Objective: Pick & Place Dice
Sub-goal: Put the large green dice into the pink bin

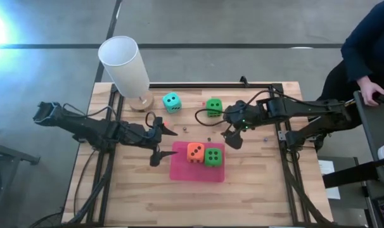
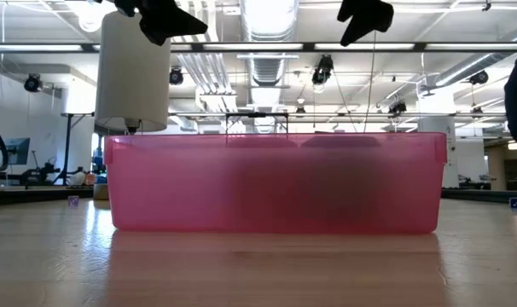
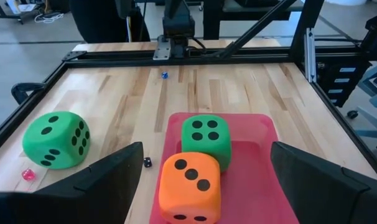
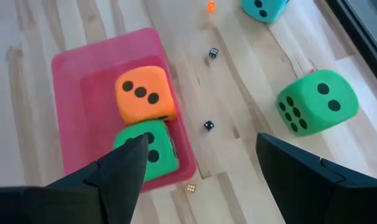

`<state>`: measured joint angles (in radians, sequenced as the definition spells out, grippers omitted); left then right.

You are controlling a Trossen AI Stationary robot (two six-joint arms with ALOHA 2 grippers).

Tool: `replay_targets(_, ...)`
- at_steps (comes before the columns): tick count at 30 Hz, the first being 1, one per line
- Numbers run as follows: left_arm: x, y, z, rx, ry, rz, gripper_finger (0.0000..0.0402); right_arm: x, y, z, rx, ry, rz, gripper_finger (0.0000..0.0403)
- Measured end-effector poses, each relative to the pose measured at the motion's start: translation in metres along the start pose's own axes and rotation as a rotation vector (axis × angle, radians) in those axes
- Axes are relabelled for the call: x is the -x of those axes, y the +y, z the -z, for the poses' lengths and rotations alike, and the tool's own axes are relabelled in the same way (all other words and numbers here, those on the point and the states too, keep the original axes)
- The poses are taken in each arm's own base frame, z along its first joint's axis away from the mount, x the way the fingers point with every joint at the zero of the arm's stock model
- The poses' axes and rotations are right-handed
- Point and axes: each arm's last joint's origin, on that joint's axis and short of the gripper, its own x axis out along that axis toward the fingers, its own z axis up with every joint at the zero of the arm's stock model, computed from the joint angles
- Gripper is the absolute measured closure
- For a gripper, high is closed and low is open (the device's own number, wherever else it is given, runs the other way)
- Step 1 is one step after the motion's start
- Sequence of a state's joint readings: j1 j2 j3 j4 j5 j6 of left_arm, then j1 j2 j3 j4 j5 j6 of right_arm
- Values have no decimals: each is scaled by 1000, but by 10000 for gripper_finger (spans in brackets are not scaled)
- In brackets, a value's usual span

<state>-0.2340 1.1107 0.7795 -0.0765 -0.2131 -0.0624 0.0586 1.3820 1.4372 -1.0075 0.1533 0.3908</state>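
The orange die and a green die sit side by side in the pink tray, each resting on its bottom face. The teal die and the other green die stand on the bare wood toward the far edge. My left gripper is open at the tray's left edge, above the table, and touches nothing. In its wrist view the orange die lies between the fingers. My right gripper is open just right of the tray's far corner, and it too is raised.
A tall white cylinder on a wooden base stands at the far left. Several tiny dice are scattered on the wood between the tray and the far dice. Black rails frame the table. A person is at the right.
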Motion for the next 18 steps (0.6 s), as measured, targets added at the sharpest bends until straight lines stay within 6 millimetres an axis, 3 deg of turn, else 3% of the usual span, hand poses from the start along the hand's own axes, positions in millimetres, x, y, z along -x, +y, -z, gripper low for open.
replay_targets(8,0,0,0,1,3,0,55,-14,-15,-7,-46,70,-52,110)
replay_targets(14,0,1,0,82,1,-11,52,-17,-38,-13,55,67,-36,110)
replay_targets(18,-1,5,0,178,-3,-46,50,-25,-60,-16,134,95,-115,110)
